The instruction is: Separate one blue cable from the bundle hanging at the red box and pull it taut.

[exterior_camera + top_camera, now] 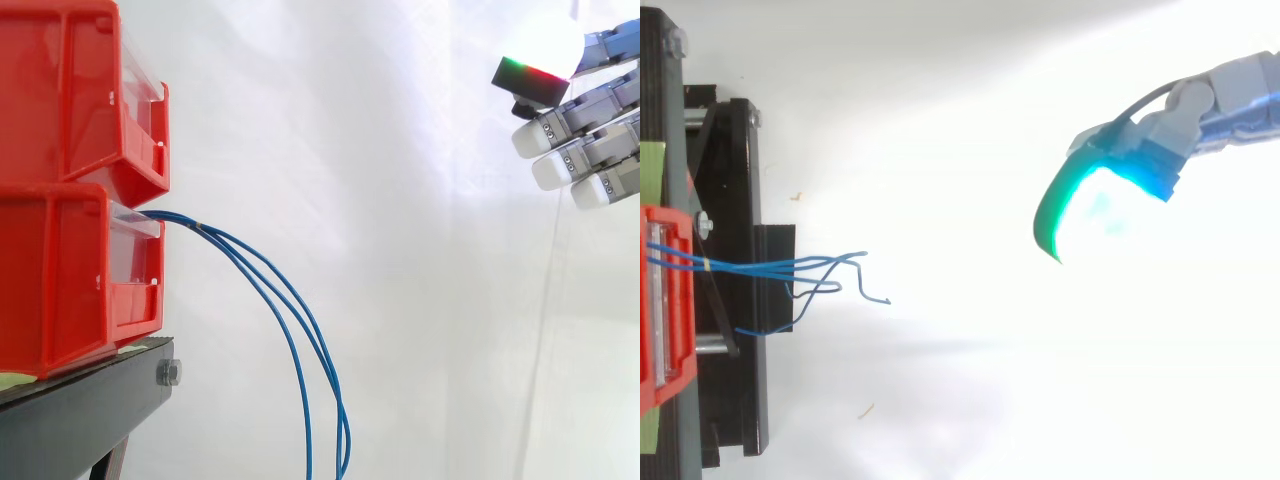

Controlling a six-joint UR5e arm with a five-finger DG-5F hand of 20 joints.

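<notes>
Side view. Two red bins stacked at the left on the black stand (80,410): upper bin (70,90) and lower bin (60,280). The bundle of blue cables (760,267) leaves the front lip of the lower bin, arcs out to the right and hangs slack down past the bottom edge of the view. There is a small yellowish mark on the strands close to the bin. The strands lie close together near the bin; lower down, one is set apart from the rest.

The hand (600,130) is at the upper right, high above the cables and well apart from them, before the white curtain (400,200). Its fingers are extended and lie close together, pointing left; the fingertips (530,140) glow white. The thumb pad (530,80) sits above them with a green-to-red edge. The hand is spread loose and has hold of nothing.

Top view. The cables run right from the bin across the stand. Their loose ends fan out just beyond its right edge. The hand is far right, with a bright glow and a green rim below it.
</notes>
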